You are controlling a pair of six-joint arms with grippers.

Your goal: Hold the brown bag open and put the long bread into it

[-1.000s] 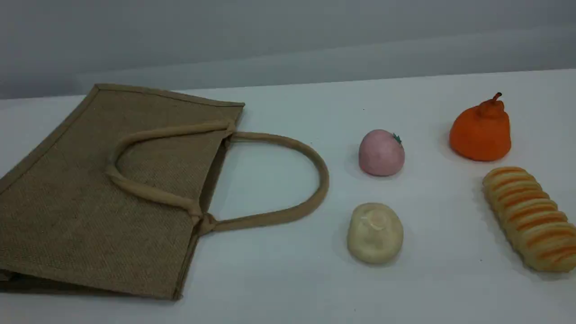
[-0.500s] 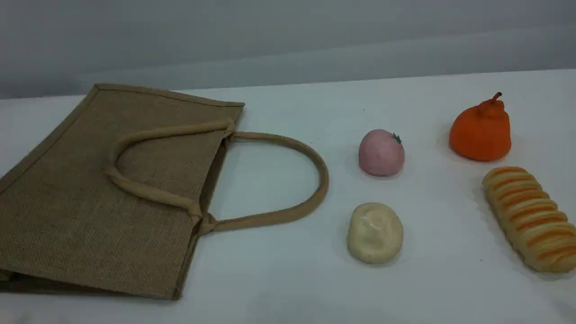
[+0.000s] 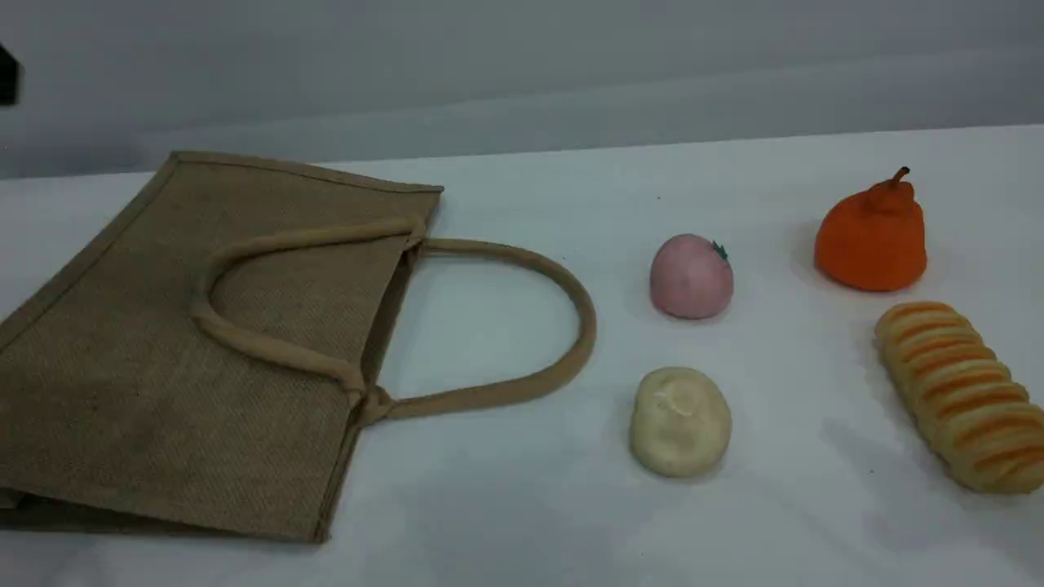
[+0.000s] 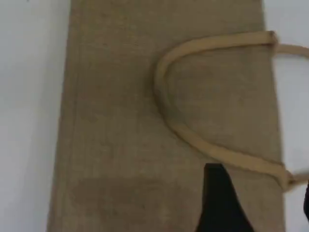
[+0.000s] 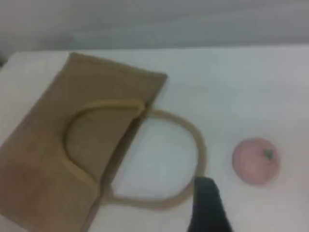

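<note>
The brown bag [image 3: 163, 350] lies flat on the left of the white table, its mouth facing right. One loop handle [image 3: 269, 244] is folded back onto the bag and the other handle [image 3: 571, 302] rests on the table. The long bread [image 3: 958, 395] lies at the far right edge. In the left wrist view my left gripper [image 4: 263, 208] hovers open above the bag [image 4: 145, 145], near the folded handle [image 4: 193, 135], touching nothing. The right wrist view shows only one dark fingertip [image 5: 207, 208], high above the table-side handle [image 5: 193, 140].
A pink round fruit [image 3: 691, 277] and a cream-white round lump [image 3: 679, 421] lie between the bag and the bread. An orange pear-shaped fruit [image 3: 871, 236] stands behind the bread. A dark piece [image 3: 6, 73] shows at the scene view's upper left edge.
A dark piece has come in at the scene view's upper left edge, and shadows have spread over the front of the table. The bag and the food have not moved.
</note>
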